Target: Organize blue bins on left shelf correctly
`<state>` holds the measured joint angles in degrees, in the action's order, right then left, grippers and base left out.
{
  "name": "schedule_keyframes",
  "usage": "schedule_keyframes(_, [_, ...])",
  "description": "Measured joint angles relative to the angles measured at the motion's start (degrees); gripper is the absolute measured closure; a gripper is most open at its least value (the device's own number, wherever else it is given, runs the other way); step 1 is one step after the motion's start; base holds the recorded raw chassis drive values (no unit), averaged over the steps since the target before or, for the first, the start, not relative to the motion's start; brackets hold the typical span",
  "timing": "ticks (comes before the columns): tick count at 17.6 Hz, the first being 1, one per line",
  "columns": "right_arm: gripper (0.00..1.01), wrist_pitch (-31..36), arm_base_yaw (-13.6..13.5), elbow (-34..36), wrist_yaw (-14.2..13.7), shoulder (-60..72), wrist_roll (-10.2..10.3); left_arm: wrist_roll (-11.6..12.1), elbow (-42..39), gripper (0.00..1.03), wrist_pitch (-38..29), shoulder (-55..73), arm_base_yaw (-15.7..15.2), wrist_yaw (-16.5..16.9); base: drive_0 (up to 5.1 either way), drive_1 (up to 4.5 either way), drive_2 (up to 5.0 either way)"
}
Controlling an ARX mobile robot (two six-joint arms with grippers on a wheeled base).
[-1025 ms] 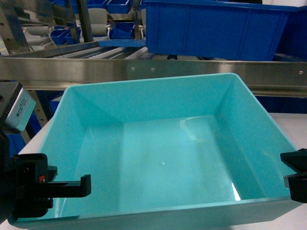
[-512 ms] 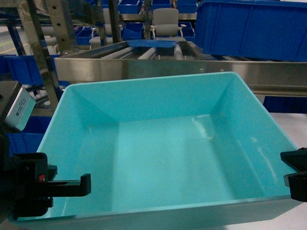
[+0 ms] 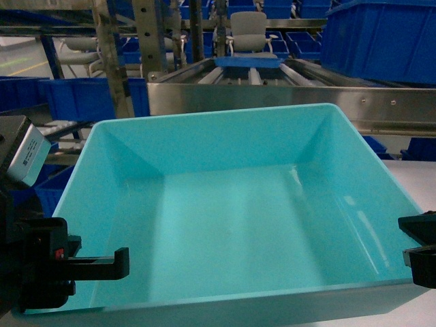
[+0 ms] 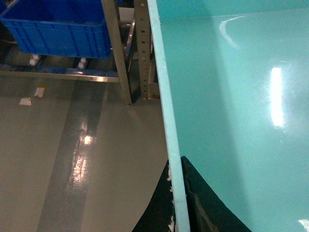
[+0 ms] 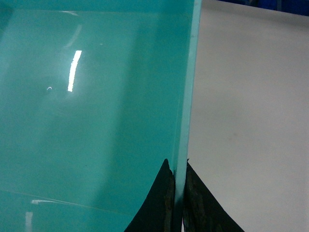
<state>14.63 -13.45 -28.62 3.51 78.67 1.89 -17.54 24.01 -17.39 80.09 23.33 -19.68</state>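
Grey floor (image 4: 72,159) on the left, white surface (image 5: 251,111) on the right; turquoise bin (image 3: 231,211) held up between both arms. Left gripper (image 4: 176,203) clamps the bin's left rim, right gripper (image 5: 177,203) clamps the right rim. Beyond: steel shelf (image 3: 272,95) w/ roller tracks, royal-blue crate (image 3: 381,37) at its right end

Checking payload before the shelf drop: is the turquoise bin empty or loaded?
Empty. The head view shows the turquoise bin with a bare glossy floor, and both wrist views show only smooth inner walls with light reflections.
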Motion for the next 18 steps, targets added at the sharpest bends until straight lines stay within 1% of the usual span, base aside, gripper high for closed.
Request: schedule_keyframes(18, [0.99,0.00,0.00,0.00,0.00,-0.02,-0.02,0.00,0.00,1.01,-0.02,0.00,0.00,-0.02,-3.6,-0.44,4.2])
